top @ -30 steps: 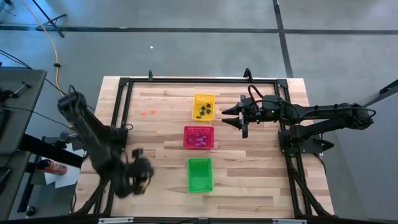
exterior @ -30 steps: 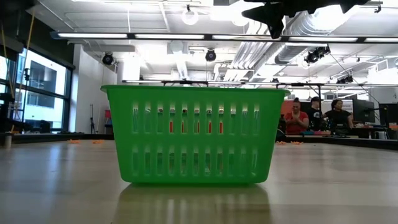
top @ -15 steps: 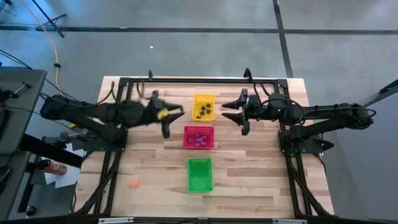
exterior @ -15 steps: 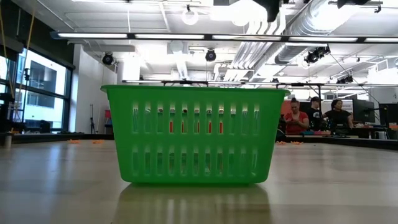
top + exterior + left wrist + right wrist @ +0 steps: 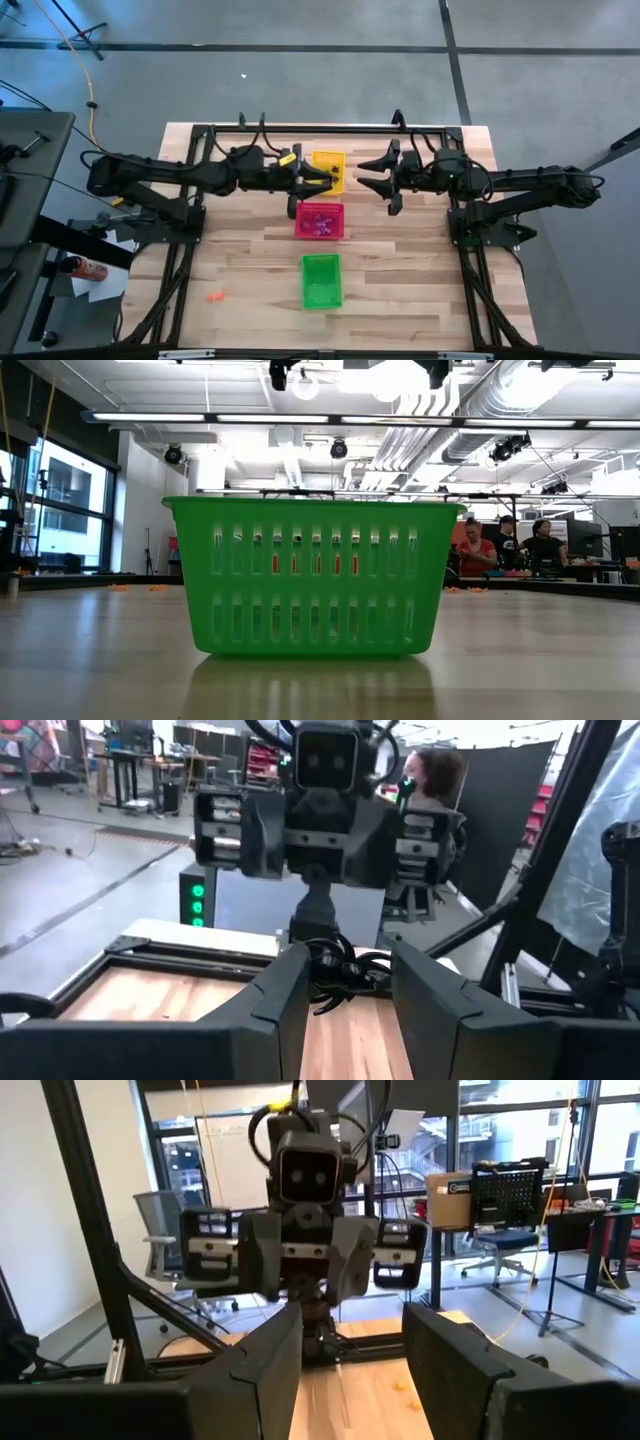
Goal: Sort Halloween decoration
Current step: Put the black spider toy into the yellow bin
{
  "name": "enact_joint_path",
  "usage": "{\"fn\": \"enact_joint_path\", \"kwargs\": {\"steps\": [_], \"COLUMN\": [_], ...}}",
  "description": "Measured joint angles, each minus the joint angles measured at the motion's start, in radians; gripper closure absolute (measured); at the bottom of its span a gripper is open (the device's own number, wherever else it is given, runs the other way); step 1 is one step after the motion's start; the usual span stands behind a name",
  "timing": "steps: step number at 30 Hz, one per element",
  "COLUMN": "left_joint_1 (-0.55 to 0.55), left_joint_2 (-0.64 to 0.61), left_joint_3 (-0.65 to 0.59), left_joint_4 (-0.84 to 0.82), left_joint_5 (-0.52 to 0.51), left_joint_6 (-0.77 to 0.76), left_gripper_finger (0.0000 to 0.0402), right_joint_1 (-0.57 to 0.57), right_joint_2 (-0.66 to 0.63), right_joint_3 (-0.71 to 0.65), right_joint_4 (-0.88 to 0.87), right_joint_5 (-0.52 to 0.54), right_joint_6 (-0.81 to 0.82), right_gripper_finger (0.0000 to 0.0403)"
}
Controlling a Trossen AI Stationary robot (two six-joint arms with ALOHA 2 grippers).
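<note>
Wooden table [image 5: 250,270]: left fingers [image 5: 345,985] pinch a black spider trinket [image 5: 335,975] over the yellow basket [image 5: 328,170]; right fingers [image 5: 345,1350] spread, empty.

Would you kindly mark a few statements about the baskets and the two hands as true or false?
1. The left hand holds a black spider trinket over the yellow basket. True.
2. The green basket sits between the other two. False: the red basket is in the middle.
3. The right hand grips an orange trinket. False: its fingers are open and empty.
4. An orange trinket lies on the table, left of the green basket. True.
</note>
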Motion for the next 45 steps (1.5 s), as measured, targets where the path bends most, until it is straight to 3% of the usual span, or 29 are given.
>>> {"fn": "enact_joint_path", "kwargs": {"steps": [9,12,14,17,22,26,35,45], "left_joint_1": [0.004,0.006,0.031,0.120,0.272,0.339,0.318,0.294], "left_joint_2": [-0.001,-0.001,-0.001,0.022,0.138,0.265,0.527,0.625], "left_joint_3": [0.000,0.004,0.042,0.152,0.306,0.344,0.343,0.344], "left_joint_4": [0.023,0.004,-0.098,-0.302,-0.544,-0.582,-0.588,-0.636], "left_joint_5": [-0.016,-0.123,-0.209,-0.231,-0.208,-0.207,-0.180,-0.177], "left_joint_6": [-0.008,0.002,-0.009,-0.045,-0.052,-0.052,-0.105,-0.102], "left_gripper_finger": [0.0291,0.0291,0.0291,0.0291,0.0291,0.0291,0.0290,0.0290], "right_joint_1": [0.000,0.000,0.000,0.000,-0.005,-0.014,-0.014,-0.014], "right_joint_2": [0.000,0.000,0.000,0.000,-0.001,-0.001,-0.001,-0.001], "right_joint_3": [0.000,0.001,0.001,0.001,0.001,0.001,0.001,0.001], "right_joint_4": [-0.006,-0.006,0.000,0.021,0.031,0.028,0.012,-0.050], "right_joint_5": [-0.003,-0.003,-0.003,-0.003,-0.003,-0.003,-0.003,-0.003], "right_joint_6": [-0.003,-0.003,-0.003,-0.003,-0.003,0.005,0.005,0.005], "right_gripper_finger": [0.0234,0.0234,0.0234,0.0234,0.0234,0.0234,0.0234,0.0234]}}
